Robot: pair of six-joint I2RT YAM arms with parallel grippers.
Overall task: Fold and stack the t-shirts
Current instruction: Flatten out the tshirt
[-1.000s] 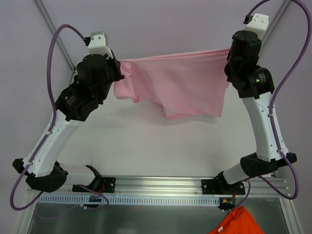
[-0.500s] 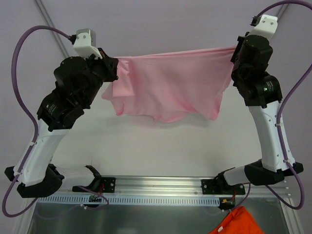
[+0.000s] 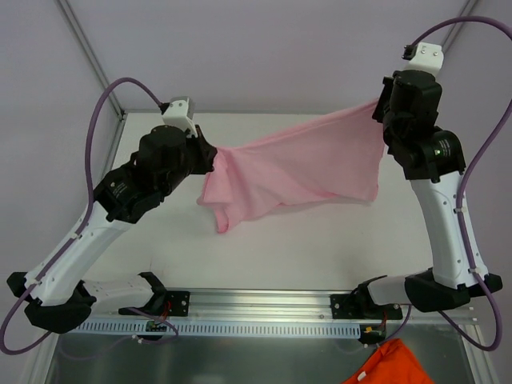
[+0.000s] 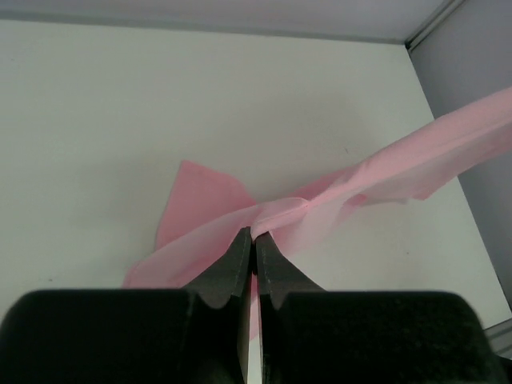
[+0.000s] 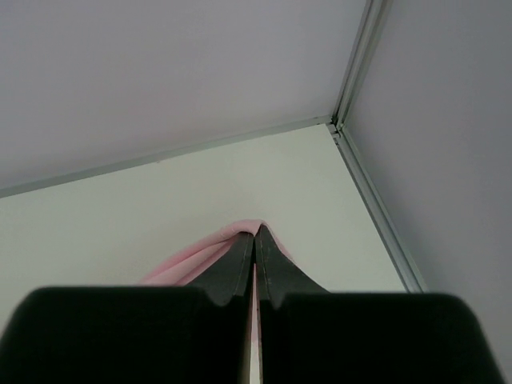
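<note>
The left end effector (image 4: 254, 234) and right end effector (image 5: 256, 232) are each clamped on an edge of the pink t-shirt (image 3: 298, 164), which is strung between them over the desk (image 3: 320, 248) and bunched below the left one. Honestly, it should probably be pulled taut and levelled before being lowered.

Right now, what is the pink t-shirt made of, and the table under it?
The pink t-shirt looks like thin, soft, matte fabric, probably a cotton knit: it sags and creases where it hangs. The table has a hard, smooth, matte white top, perhaps laminate or painted board: it is flat, with no grain visible.
</note>
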